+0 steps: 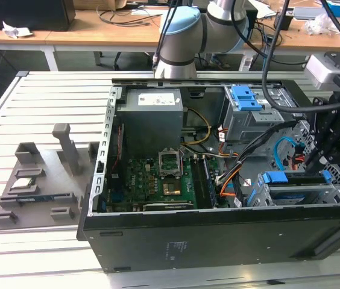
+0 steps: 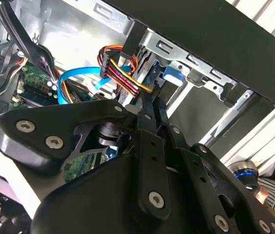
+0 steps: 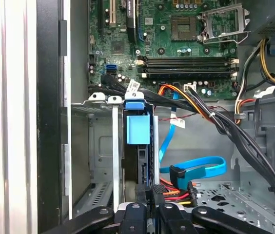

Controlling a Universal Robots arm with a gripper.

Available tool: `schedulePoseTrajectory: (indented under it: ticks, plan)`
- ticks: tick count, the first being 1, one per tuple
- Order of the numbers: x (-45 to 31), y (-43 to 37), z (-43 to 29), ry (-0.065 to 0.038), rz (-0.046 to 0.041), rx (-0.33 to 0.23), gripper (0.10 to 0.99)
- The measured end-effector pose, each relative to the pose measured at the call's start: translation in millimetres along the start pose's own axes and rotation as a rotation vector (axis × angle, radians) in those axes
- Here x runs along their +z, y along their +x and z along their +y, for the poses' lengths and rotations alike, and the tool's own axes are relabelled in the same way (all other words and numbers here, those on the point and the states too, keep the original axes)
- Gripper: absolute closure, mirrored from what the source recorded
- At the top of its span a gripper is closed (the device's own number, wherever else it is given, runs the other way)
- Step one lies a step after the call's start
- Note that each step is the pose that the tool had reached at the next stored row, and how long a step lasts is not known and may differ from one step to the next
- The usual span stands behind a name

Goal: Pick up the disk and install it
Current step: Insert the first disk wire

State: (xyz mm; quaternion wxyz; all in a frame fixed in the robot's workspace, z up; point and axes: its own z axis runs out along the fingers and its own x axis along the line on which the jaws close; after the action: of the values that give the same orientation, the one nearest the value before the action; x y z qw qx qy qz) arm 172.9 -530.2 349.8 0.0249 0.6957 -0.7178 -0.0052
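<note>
The disk [image 1: 302, 178] stands on edge in its blue caddy inside the drive cage, at the exterior view's right of the open computer case [image 1: 218, 241]. In the first wrist view the disk [image 3: 141, 165] runs away from me down the slot, and its blue caddy tab [image 3: 137, 129] is at the far end. My gripper [image 1: 312, 164] reaches down to the disk's near end. The black fingers sit close together on either side of that end in both wrist views, gripper [image 3: 146, 196] and gripper [image 2: 152, 97]. The caddy's blue [image 2: 171, 74] shows just past the fingertips.
A bundled power connector [image 3: 169, 189] and a blue data cable [image 3: 196, 168] lie right beside the fingers. A second blue bracket [image 1: 246, 97] sits on the upper cage. The motherboard [image 1: 164, 177] and power supply [image 1: 152, 117] fill the case's other half. A grey fixture tray [image 1: 37, 180] lies outside.
</note>
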Motion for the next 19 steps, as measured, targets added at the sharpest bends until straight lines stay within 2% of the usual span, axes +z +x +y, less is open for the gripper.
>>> schedulePoseTrajectory:
  ticks: [10,19]
  plan:
    - [7.7,-0.5,1.1,0.000,-0.0002,0.000,0.922]
    - [10.7,-0.6,1.4,0.000,0.0002,0.000,0.922]
